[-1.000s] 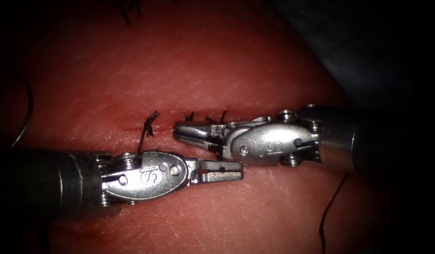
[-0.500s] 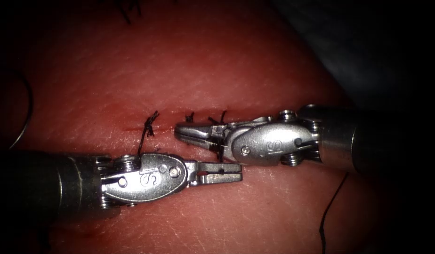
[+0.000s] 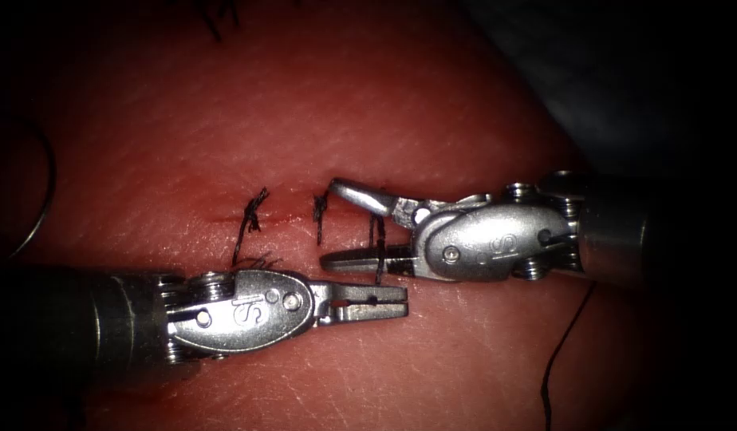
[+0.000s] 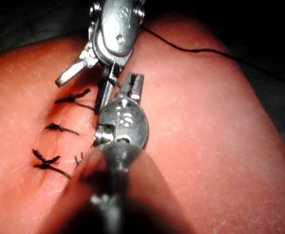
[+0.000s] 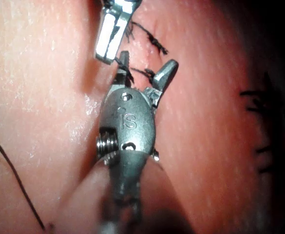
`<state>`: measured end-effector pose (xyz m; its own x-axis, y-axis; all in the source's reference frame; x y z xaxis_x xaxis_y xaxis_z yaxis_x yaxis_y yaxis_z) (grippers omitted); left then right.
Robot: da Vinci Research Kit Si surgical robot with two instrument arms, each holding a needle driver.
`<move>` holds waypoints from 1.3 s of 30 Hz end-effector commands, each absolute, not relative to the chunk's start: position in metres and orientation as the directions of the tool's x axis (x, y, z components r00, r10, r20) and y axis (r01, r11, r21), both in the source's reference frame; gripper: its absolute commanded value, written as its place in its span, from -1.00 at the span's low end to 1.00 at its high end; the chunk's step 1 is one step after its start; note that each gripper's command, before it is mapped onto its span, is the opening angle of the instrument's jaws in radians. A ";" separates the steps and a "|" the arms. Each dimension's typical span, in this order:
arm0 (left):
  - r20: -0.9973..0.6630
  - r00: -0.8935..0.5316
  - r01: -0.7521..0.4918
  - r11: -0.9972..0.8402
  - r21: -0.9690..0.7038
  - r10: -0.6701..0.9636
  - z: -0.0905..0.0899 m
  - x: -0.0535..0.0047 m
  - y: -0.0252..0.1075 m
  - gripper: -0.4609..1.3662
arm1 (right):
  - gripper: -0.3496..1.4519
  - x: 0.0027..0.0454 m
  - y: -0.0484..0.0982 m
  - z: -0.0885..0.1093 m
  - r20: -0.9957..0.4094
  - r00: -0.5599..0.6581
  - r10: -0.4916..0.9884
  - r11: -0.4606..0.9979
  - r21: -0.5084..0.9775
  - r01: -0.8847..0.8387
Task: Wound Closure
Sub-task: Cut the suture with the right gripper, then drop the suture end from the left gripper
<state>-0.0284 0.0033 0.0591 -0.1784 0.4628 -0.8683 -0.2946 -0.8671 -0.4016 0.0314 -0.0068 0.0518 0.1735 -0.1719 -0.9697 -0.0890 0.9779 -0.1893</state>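
The tissue (image 3: 400,112) has a cut running across it, closed by three knotted stitches (image 3: 253,211). My right tool (image 3: 334,225) reaches in from the right with its jaws wide open over the rightmost stitch (image 3: 376,227), and nothing is gripped. A short thread tail (image 3: 378,259) stands up between those jaws. Just below, my left tool (image 3: 368,302) is shut on the lower end of that tail. In the left wrist view the left tool (image 4: 132,84) lies under the open right tool (image 4: 86,85). In the right wrist view the right tool (image 5: 144,68) straddles a stitch (image 5: 147,73).
A loose thread (image 3: 564,343) trails down the tissue at the right, also seen as a thread (image 4: 191,48) and a thread (image 5: 15,180). A curved needle (image 3: 45,183) lies at the far left. More stitch ends (image 3: 217,16) sit at the top.
The right tool's jaws have gone from shut to wide open and the tool has drawn back a little to the right. The left tool stays shut, almost still.
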 end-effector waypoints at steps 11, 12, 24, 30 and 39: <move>-0.852 -0.161 -0.282 -0.850 -0.445 0.499 0.058 -0.0293 0.002 -0.88 | 0.65 0.0252 -0.006 0.051 -0.958 0.232 -0.166 0.979 -0.188 -0.076; -0.849 -0.158 -0.281 -0.848 -0.450 0.503 0.058 -0.0295 0.002 -0.88 | 0.65 0.0247 -0.006 0.050 -0.958 0.235 -0.164 0.980 -0.185 -0.073; -0.780 -0.108 -0.197 -0.782 -0.591 0.616 0.057 -0.0328 -0.001 -0.88 | 0.61 0.0190 -0.004 0.049 -0.949 0.274 -0.156 0.975 -0.193 -0.112; -0.706 -0.106 -0.177 -0.712 -0.679 0.700 0.057 -0.0343 -0.002 -0.88 | 0.62 0.0181 -0.004 0.050 -0.941 0.306 -0.146 0.973 -0.192 -0.125; -0.572 -0.153 -0.208 -0.592 -0.778 0.806 0.060 -0.0350 -0.005 -0.88 | 0.62 0.0183 -0.004 0.050 -0.940 0.307 -0.146 0.973 -0.193 -0.126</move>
